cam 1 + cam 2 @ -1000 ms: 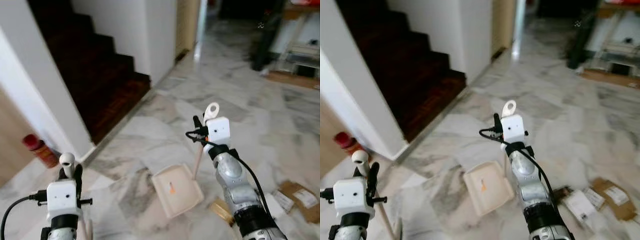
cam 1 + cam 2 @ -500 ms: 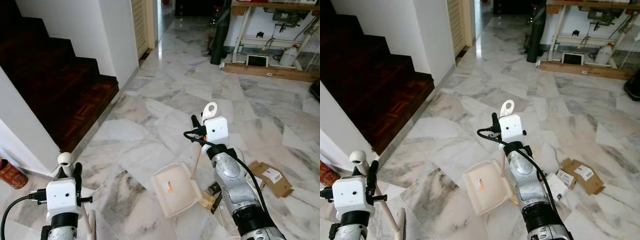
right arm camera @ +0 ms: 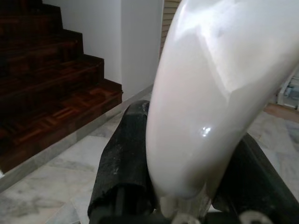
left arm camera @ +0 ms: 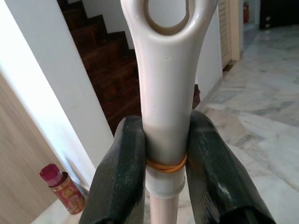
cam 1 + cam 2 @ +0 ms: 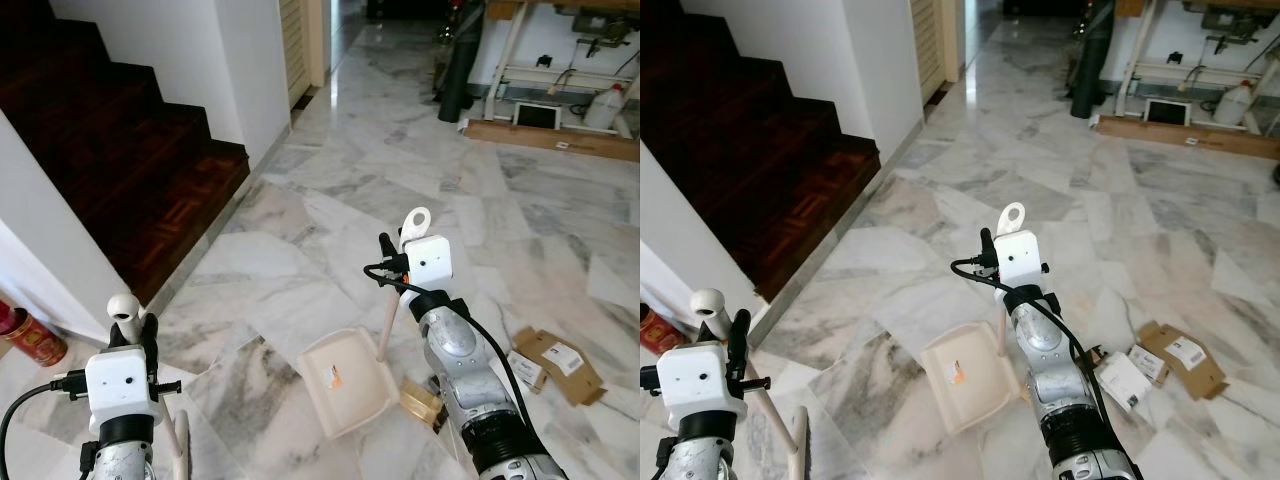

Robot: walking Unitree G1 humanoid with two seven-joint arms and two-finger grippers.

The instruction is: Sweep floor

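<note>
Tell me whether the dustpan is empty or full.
Empty: the dustpan tray shows bare cream plastic with just an orange sticker; the scraps lie beside it.

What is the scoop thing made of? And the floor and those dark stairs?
The dustpan looks like cream plastic: smooth, moulded, slightly glossy, held by the right gripper on its handle. The floor looks like polished marble, grey-veined and reflecting light. The stairs seem dark varnished wood, with a parquet pattern.

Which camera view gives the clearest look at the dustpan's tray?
The left eye view: the dustpan tray sits whole on the marble floor, beside the right gripper. In the right eye view the right arm overlaps its edge. The right wrist view catches its handle top, close up.
</note>
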